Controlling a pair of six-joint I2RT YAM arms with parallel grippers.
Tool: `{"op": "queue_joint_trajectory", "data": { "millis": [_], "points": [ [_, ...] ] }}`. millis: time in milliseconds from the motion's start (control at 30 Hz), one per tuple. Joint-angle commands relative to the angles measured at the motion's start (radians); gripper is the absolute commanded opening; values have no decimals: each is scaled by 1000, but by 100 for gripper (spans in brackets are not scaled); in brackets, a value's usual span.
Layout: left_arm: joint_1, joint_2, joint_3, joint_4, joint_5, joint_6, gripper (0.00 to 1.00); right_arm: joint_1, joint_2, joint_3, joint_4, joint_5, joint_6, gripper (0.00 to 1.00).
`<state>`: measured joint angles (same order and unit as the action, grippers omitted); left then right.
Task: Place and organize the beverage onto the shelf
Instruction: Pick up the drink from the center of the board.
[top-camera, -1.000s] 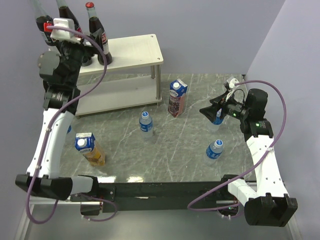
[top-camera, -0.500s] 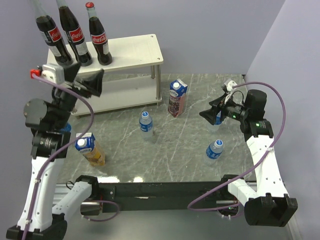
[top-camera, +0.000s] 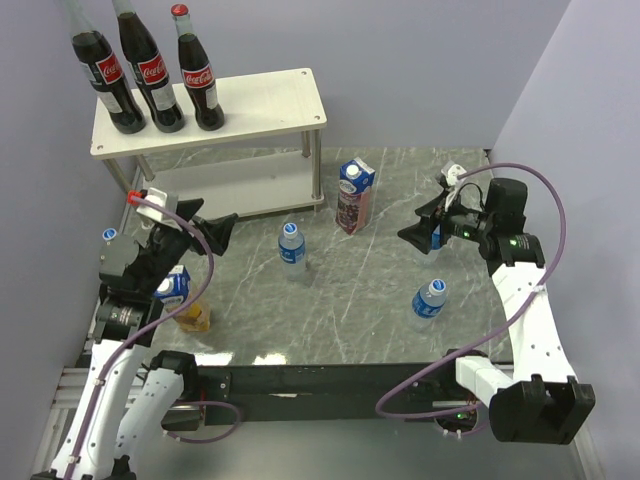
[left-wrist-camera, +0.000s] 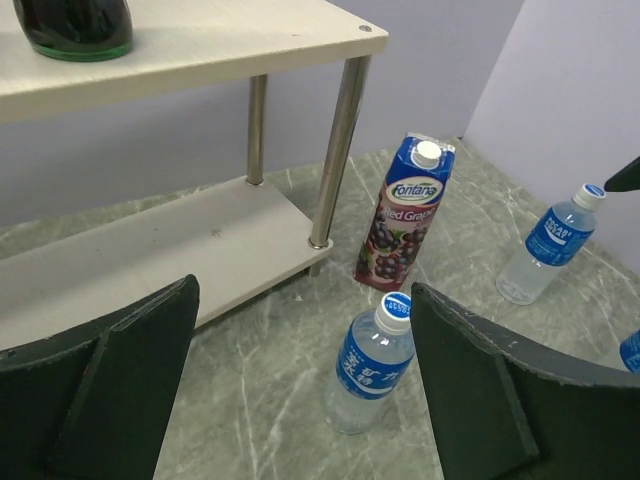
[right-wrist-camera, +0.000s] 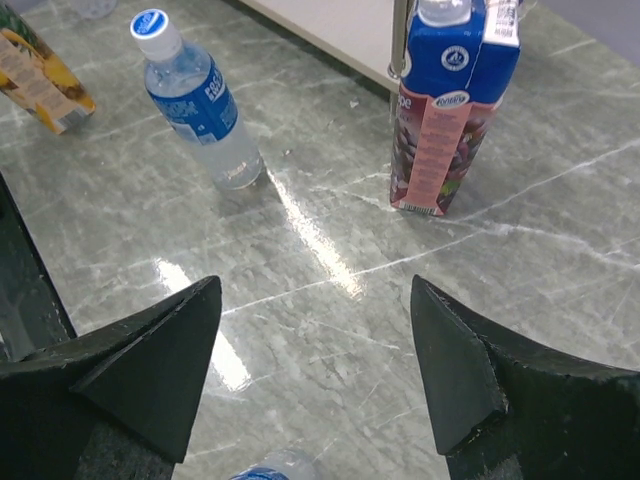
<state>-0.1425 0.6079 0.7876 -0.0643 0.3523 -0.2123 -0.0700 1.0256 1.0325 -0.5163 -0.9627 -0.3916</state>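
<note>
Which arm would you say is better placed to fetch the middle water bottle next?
Probably the left. The left end effector, open and empty, faces the water bottle, which stands ahead of and below its fingers, and the shelf is on its side. The right end effector is farther away.

Glossy marble-look table (top-camera: 360, 300); shelf (left-wrist-camera: 200, 45) of matt whitish wood-grain boards.

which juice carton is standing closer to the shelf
The purple grape carton, upright beside a leg of the shelf; the yellow carton stands farther out.
</note>
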Motion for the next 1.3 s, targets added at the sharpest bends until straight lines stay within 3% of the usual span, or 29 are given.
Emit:
{"op": "queue_joint_trajectory", "data": {
  "millis": [0,233,667,1267],
  "points": [
    [4,-13,-24,87,37,-29,91,1,16,41,-13,-10,-35,82],
    [4,12,-51,69,71,-7,95,9,47,43,-36,-27,-64,82],
    [4,-16,-64,9,42,-2,99,65,83,32,1,79,-44,82],
    [4,-22,-62,0,45,1,100,277,160,96,67,343,39,82]
  ]
}}
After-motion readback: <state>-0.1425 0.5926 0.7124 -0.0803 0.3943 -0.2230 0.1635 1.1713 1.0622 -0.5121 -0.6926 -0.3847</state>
